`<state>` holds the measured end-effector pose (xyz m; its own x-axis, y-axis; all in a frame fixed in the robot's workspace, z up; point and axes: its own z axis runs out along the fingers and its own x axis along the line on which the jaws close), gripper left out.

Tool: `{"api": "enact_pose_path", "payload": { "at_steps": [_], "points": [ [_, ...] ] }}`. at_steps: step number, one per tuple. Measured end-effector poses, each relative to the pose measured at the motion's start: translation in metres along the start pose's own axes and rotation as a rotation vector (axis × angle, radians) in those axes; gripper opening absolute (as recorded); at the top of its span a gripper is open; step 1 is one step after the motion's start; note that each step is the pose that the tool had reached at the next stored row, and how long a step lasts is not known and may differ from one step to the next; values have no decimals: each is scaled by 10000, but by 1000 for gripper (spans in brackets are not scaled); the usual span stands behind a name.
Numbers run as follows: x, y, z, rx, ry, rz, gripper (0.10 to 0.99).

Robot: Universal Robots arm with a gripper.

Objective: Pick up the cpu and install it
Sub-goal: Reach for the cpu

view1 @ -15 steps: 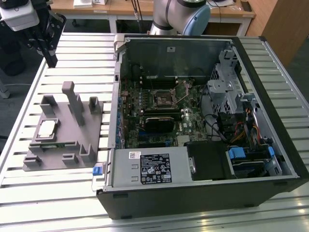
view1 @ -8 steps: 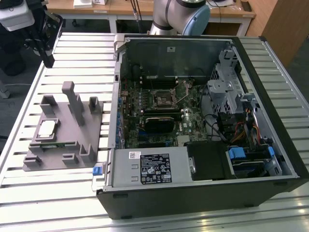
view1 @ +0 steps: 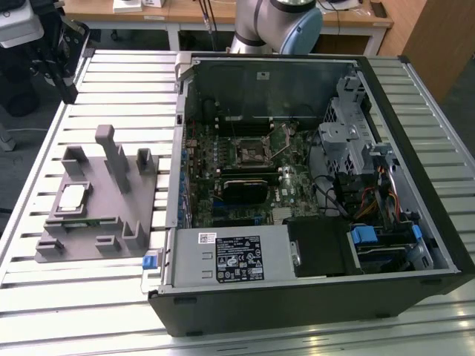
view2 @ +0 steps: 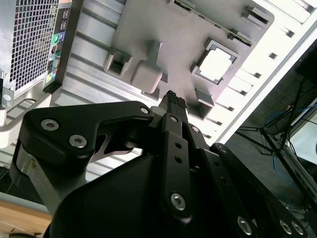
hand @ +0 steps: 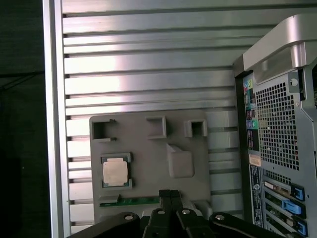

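Cpu (hand: 116,173) sits flat, silver top up, in its square pocket on the grey fixture (hand: 148,153), which lies on the slatted metal counter (hand: 148,74) beside the open pc case (view1: 312,297), on the exterior view's left. Gripper (hand: 171,194) is off the cpu: jaws together, nothing between them, tips seen against the fixture's edge near the green memory stick (hand: 133,202), w/ the cpu's pocket just beside that stick. In both wrist views the cpu is apart from the black fingers (view2: 174,106). The fixture's other pockets & upright posts are grey. In the exterior view the case is lid-off w/ the motherboard exposed, black-framed socket (view1: 249,152) near the board's middle, well apart from the cpu. Case's rear grille & ports face the fixture in the first wrist view
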<state>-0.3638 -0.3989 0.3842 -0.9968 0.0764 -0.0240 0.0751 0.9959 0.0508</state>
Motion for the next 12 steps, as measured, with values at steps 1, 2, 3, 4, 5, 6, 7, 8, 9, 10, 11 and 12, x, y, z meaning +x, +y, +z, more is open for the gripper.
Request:
{"api": "enact_pose_path", "payload": {
  "at_steps": [1, 2, 3, 4, 5, 6, 7, 8, 9, 10, 11, 12],
  "points": [
    [12, -1, 0, 0, 0, 0, 106],
    [24, -2, 0, 0, 0, 0, 106],
    [36, -3, -1, 1, 1, 0, 106],
    [49, -4, 0, 0, 0, 0, 106],
    [60, -5, -1, 1, 1, 0, 106],
    [71, -6, -1, 1, 1, 0, 106],
    [83, -6, -1, 1, 0, 0, 106],
    [97, -7, 0, 0, 0, 0, 106],
    [112, -9, -1, 0, 0, 0, 106],
    [128, -10, -1, 1, 1, 0, 106],
    [143, -11, -2, 1, 1, 0, 106],
    [160, -12, -2, 0, 0, 0, 106]
  ]
}}
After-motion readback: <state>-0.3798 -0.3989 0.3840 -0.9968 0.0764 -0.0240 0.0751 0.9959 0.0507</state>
